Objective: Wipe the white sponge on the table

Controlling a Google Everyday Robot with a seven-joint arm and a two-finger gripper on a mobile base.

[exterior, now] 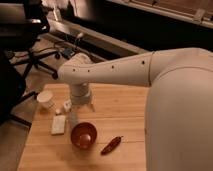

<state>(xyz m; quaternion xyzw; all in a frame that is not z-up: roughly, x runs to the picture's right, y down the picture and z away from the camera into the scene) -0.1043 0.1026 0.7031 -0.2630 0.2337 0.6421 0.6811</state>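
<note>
Pale wooden counter (125,107) with strip grain, viewed from above and a little to one side. Sponge (58,125) flat on it toward the 9 o'clock edge, off-white, rectangular, long side running toward 12 o'clock. Placed at 9 o'clock from the bowl (83,135), just beside it, a narrow strip of wood showing between the two. Brown bowl upright, mouth up. Red pepper (111,145) at 4 o'clock from the bowl, near it, lying aslant along the 2-to-8 o'clock line. White cup (46,99) upright at 11 o'clock from the sponge, near the counter's far corner. Small white cube (66,105) between cup and claw, at 1 o'clock from the sponge. Claw (82,113) pointing down at 12 o'clock from the bowl and 2 o'clock from the sponge, hung under a thick white wrist. Fingers spread apart, gripping nothing. Finger (73,118) nearer the sponge not touching the sponge; impossible to tell whether touching counter. Broad white arm (130,75) reaching in from 3 o'clock and filling that side of the view. Past the counter, toward 10 o'clock, a black office chair (25,30) on the floor.
</note>
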